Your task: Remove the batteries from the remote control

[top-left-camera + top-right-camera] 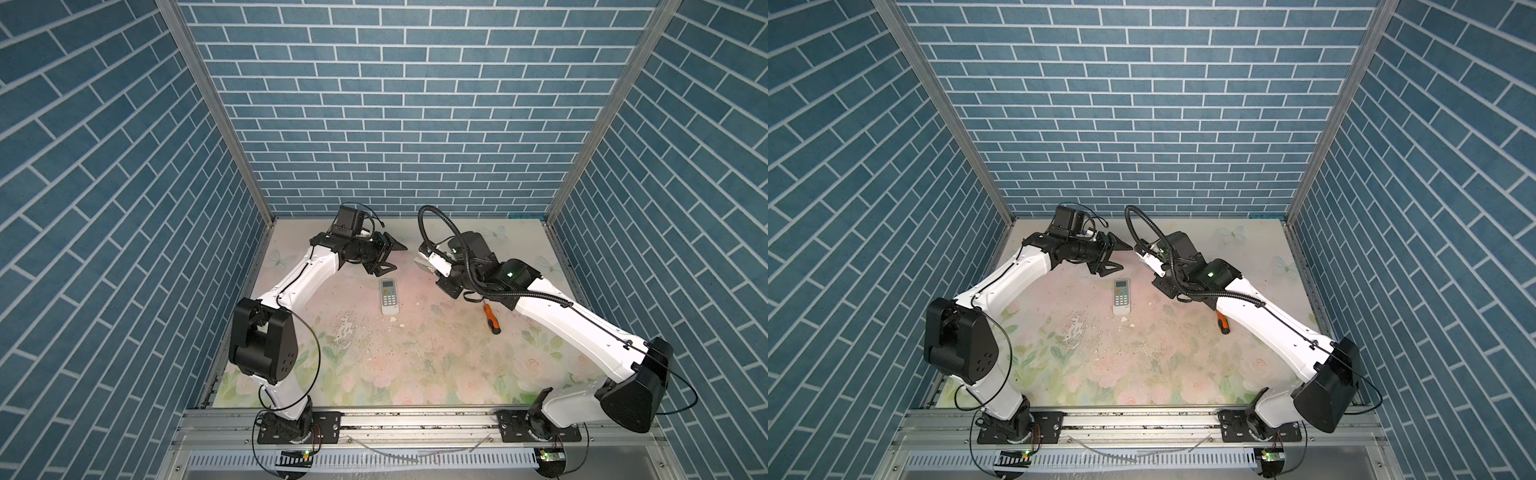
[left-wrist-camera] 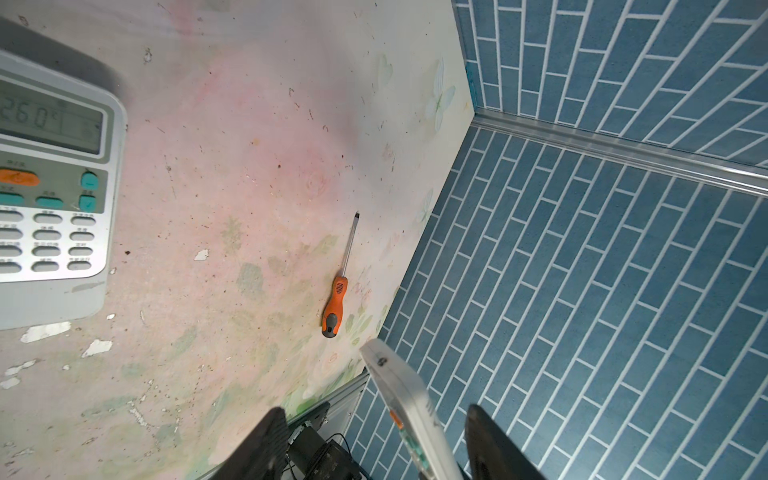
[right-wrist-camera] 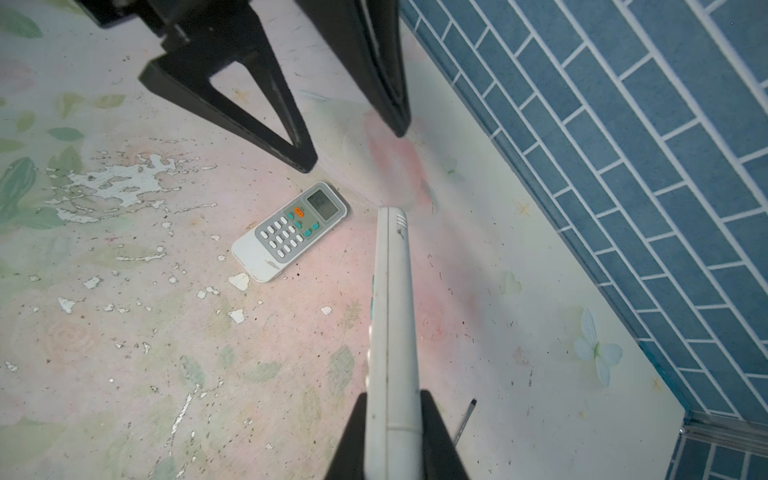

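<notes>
Above the table (image 1: 374,353) our right gripper (image 3: 392,415) clamps a white remote (image 3: 390,311), left gripper (image 1: 399,257) open and empty nearby; we must next free its battery cover

Matt floral tabletop (image 1: 415,374) is flaking; lying remote (image 1: 389,296) looks smooth plastic.

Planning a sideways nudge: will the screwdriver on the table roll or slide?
The screwdriver has a rounded handle and thin round shaft, so it likely rolls. The bulkier handle end probably makes it pivot. Looks stiff.
</notes>
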